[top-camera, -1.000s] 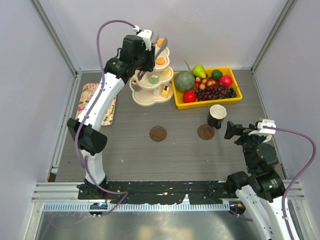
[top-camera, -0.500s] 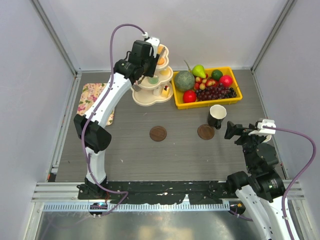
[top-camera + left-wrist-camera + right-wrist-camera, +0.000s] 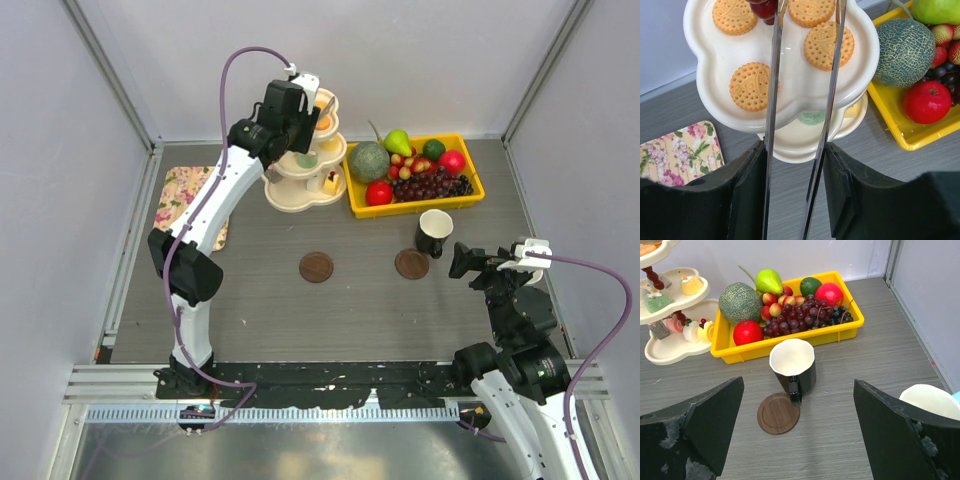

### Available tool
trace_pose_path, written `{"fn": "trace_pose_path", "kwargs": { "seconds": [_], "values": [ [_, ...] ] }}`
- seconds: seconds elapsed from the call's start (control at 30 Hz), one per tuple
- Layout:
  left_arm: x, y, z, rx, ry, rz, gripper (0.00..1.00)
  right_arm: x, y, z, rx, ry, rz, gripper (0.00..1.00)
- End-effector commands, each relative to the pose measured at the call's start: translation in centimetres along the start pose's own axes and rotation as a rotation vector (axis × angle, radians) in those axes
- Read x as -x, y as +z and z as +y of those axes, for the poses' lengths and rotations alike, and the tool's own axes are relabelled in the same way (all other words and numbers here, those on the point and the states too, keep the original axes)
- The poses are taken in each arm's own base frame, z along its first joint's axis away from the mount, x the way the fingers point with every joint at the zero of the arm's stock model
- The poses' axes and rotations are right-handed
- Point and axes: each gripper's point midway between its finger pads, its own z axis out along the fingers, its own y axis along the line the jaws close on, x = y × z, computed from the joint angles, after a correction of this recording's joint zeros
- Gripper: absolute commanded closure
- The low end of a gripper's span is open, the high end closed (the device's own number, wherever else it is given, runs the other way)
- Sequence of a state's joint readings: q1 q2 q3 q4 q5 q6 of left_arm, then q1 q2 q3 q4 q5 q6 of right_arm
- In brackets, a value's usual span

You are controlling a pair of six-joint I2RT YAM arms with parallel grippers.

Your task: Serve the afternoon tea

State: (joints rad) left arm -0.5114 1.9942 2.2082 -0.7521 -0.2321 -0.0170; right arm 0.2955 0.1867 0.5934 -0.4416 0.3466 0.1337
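Overhead, the left end effector [image 3: 318,108] (half-open, holding metal tongs) hides the tiered stand's [image 3: 300,195] top plate.

— Where are the sweets?
— 4 round orange tarts [image 3: 750,86] lie flat on the top tier, far left; small pieces [image 3: 695,331] sit lower.
— Mugs?
— Black mug [image 3: 793,366] upright beside a coaster; white mug [image 3: 932,401] near right.

Both arms have white links with black joints. A purple cable [image 3: 240,62] loops along each. The left gripper [image 3: 800,150] has black finger blocks carrying thin metal tongs.
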Motion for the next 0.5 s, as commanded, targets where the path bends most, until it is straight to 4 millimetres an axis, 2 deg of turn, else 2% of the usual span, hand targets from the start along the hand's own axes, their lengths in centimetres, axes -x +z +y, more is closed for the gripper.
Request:
{"fn": "trace_pose_path", "kwargs": {
  "seconds": [0.0, 0.3, 0.47],
  "values": [
    [3.7, -2.8, 0.3, -0.01, -0.036, -0.126, 0.5, 1.1, -0.1, -0.1, -0.009, 0.007, -0.042, 0.02],
    [7.2, -8.1, 0.1, -0.09, -0.101, -0.253, 0.51, 1.2, -0.1, 0.0, -0.002, 0.01, -0.047, 0.02],
    [7.8, -10.9, 0.5, -0.107, -0.13, -0.29, 0.51, 1.2, -0.2, -0.1, -0.005, 0.01, -0.047, 0.02]
  ]
}}
